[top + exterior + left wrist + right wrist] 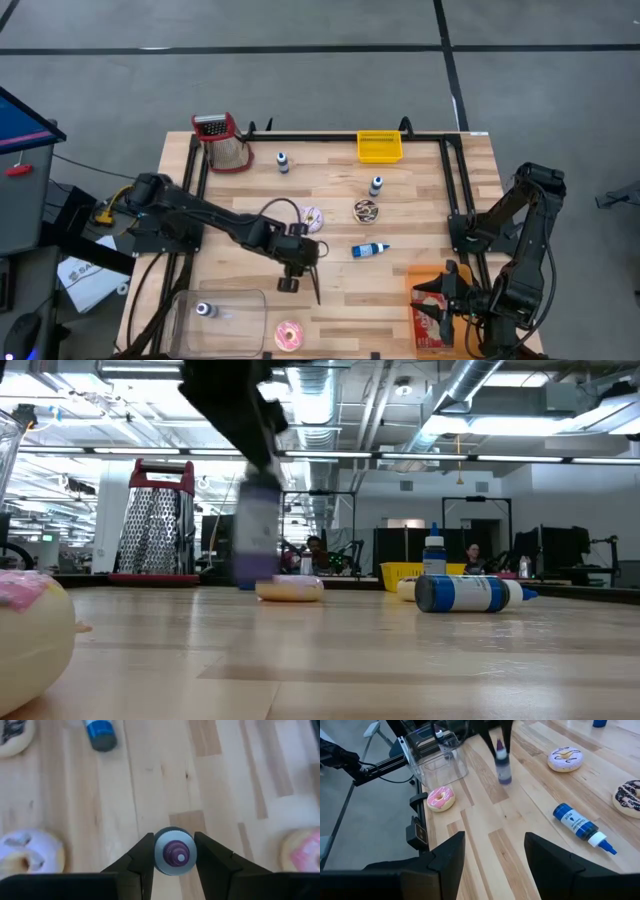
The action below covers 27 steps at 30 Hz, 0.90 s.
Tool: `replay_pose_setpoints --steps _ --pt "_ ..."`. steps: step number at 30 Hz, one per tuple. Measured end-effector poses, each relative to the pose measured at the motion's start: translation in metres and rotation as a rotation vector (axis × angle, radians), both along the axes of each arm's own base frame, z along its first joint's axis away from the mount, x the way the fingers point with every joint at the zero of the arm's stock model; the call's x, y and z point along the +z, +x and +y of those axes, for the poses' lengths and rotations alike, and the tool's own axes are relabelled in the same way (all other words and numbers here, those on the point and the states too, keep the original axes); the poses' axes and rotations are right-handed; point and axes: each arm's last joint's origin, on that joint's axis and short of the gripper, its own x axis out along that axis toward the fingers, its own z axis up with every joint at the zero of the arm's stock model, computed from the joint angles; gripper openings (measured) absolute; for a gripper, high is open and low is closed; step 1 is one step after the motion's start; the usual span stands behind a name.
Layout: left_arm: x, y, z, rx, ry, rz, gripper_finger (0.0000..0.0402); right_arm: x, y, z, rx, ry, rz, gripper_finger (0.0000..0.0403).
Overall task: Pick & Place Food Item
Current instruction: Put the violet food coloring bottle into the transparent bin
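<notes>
I have the left arm stretched over mid-table, wrist pointing down, its gripper (173, 856) pinching a small purple bottle (173, 855) upright above the table (420, 195). My right gripper (495, 852) waits open at the table's right edge.

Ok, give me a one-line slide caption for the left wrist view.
Left gripper closed around a small purple-capped bottle above the light wooden table, between two frosted doughnuts.

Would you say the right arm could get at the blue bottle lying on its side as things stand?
Probably yes: the right gripper has open jaws, and only bare table lies between it and the blue bottle.
</notes>
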Motion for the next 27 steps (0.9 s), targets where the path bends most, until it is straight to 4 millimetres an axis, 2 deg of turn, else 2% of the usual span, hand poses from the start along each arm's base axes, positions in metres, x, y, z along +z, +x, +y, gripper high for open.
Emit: replay_pose_setpoints --steps 8,14,20,27 --pt "0.051 -0.048 -0.003 0.098 -0.034 -0.02 0.0108 0.0 0.0 0.0 -0.003 -0.002 -0.007 0.0198" --pt "0.081 -0.093 -0.018 0.185 -0.105 -0.04 0.0107 0.0 0.0 0.0 -0.006 -0.004 -0.015 0.0198" --pt "0.092 -0.13 -0.041 0.224 -0.174 -0.023 0.0107 0.001 0.0 0.0 -0.009 -0.005 -0.02 0.0198" --pt "0.093 -0.155 -0.062 0.269 -0.25 0.038 0.0107 0.001 0.001 -0.001 -0.018 0.006 -0.022 0.0198"
